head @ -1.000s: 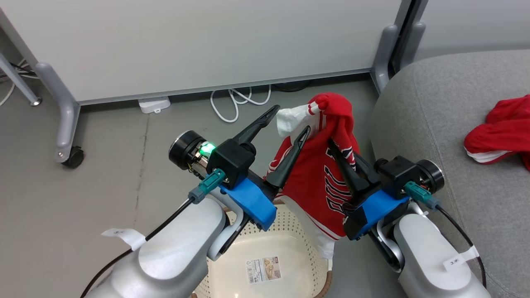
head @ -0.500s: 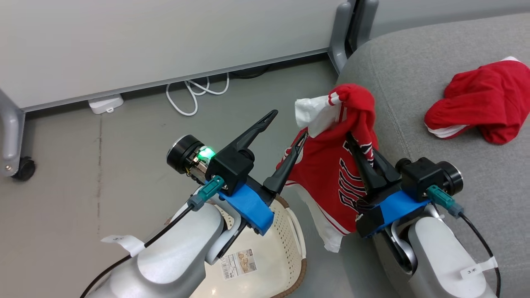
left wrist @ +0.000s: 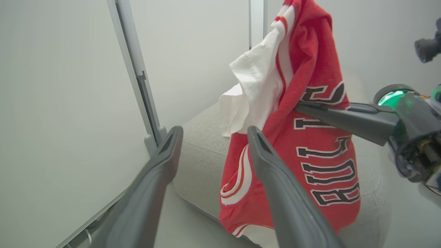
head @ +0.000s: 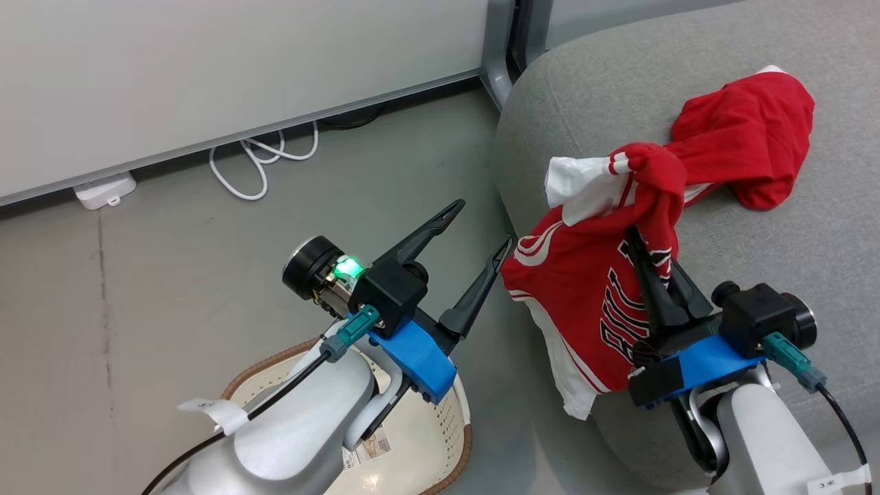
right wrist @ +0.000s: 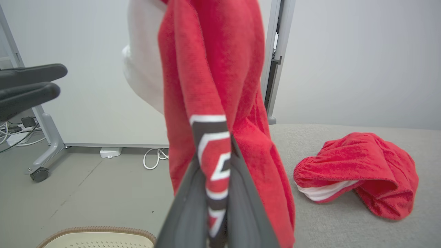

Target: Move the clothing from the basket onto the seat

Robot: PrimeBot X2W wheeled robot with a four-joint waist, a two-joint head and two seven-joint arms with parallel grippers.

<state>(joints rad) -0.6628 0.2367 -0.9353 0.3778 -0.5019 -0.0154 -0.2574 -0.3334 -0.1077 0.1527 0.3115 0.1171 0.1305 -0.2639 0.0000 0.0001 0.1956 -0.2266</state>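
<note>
Red with white trim, the jersey (head: 584, 302) hangs from the right gripper (head: 638, 237), whose dark fingers are pinched together on a bunched fold near its top. Its long axis runs downward, and the lettered body drapes past the rounded front edge of the seat (head: 811, 261) toward the floor (head: 172, 275). Open grey cushion lies ahead and to the right of that gripper, where another red garment (head: 749, 130) already rests, so the carry likely needs to go further that way before letting go. The left gripper (head: 485, 221) stands apart and empty, just beside the jersey's hem over the floor, above the basket (head: 459, 430). The right arm is nearer the seat.
</note>
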